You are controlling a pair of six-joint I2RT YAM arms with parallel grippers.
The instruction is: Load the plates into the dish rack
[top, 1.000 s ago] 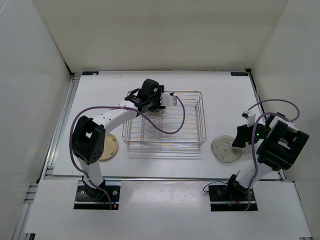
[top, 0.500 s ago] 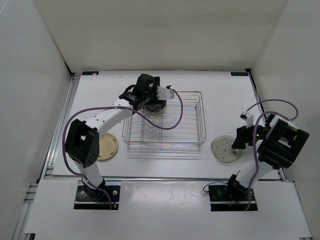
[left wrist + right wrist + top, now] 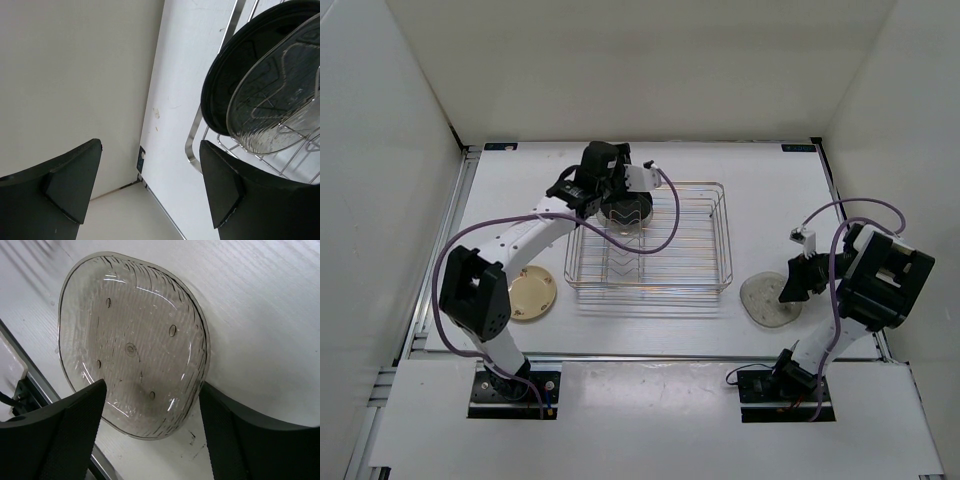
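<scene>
Left claw: spread wide and holding nothing, it hung just above the far-left corner of the rack.
Black plate: stood on edge among the wires in the rack's far-left corner.
Standing grey plate: stood on edge right beside the black plate and overlapped it in the left wrist view; whether the two touched could not be told.
Cream plate: lay flat on the table, left of the rack and near the left arm.
Flat grey plate: lay on the table by the rack's near-right corner, apart from it.
Right claw: was wide and low at that plate's right edge, one finger on each side, gripping nothing.
</scene>
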